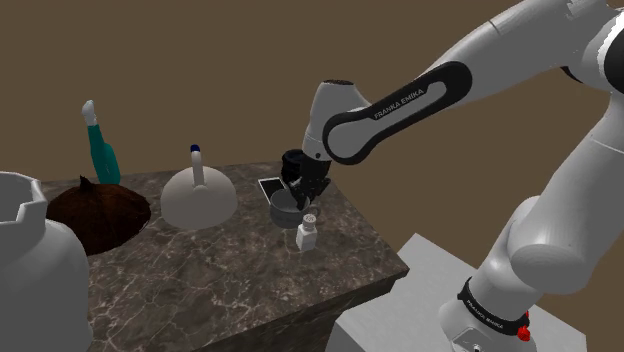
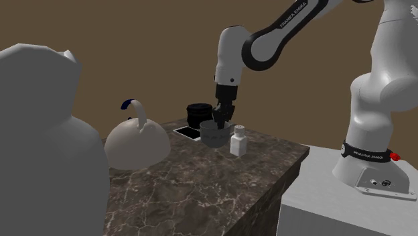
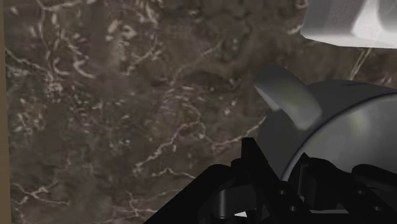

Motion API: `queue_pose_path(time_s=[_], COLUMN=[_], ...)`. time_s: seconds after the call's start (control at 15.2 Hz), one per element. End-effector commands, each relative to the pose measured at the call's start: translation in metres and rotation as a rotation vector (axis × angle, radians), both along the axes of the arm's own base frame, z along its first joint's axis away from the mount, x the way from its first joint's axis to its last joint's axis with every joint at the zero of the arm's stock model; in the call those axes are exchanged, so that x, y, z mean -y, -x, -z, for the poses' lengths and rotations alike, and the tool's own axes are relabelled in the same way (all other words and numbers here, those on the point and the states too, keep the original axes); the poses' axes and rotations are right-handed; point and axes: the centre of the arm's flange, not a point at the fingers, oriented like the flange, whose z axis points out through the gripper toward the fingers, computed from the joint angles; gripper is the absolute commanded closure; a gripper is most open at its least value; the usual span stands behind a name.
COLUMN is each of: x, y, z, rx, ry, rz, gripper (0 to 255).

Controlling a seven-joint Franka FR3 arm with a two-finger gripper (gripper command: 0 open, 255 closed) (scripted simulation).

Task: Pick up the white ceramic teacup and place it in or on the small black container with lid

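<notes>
Brown plain walls back a dark veined marble tabletop [image 1: 230,280], which stands just beside the grey box stand [image 2: 321,201] carrying the white Franka arm [image 1: 400,105]. At the shoulder view's lower left stands a large white-grey lobed jug [image 1: 30,265]. Next to it lies a dark brown rounded mound [image 1: 100,215], with a teal spray bottle [image 1: 103,155] behind the mound. A white dome-shaped kettle with an upright blue-tipped handle [image 2: 136,142] sits mid-table. At the far edge stands the small black round lidded container [image 2: 199,112]. A flat black panel with a thin white frame [image 2: 187,132] lies just before it. The plain grey handled teacup [image 2: 213,137] is beside that panel and near the container, but not on it. Its base rests on the marble. The black two-finger gripper [image 3: 286,175] reaches down onto the teacup, its fingers [image 3: 257,159] narrowly set. One is outside the wall and one inside, clasping the rim near the handle. A small white shaker bottle [image 2: 238,143] stands just beside the teacup.
</notes>
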Motion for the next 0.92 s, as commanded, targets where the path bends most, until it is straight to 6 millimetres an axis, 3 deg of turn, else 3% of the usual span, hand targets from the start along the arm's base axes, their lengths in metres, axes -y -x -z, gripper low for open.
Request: queue_pose_path(time_s=[0.0,0.86], x=[-0.001,-0.001], y=[-0.001,-0.001], z=[-0.009,-0.078], rx=[0.000,0.000], ry=[0.000,0.000], rz=[0.000,0.000], gripper=[255,255])
